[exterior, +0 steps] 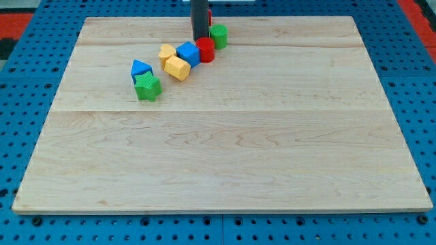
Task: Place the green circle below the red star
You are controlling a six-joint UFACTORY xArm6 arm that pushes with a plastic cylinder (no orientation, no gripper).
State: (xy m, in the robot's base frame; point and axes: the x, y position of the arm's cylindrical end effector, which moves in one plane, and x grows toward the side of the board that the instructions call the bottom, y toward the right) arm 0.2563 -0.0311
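Wooden counter (225, 156) fills the view on blue pegboard, its blocks bunched toward twelve o'clock. No claw here to judge, only my tip (199, 39), planted just at nine o'clock of the green circle (219, 35), probably ready to shove it. That circle is a short, bright green cylinder. A red sliver (209, 15) behind the rod may be a star; I cannot tell.

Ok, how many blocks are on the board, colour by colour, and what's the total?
Blue: 2, blue triangle, blue cube.
Green: 2, green star, green circle.
Yellow: 2, yellow block, yellow hexagon.
Red: 2, red circle, red block mostly behind the rod.
Total: 8.
My tip is just up-left of the red circle.
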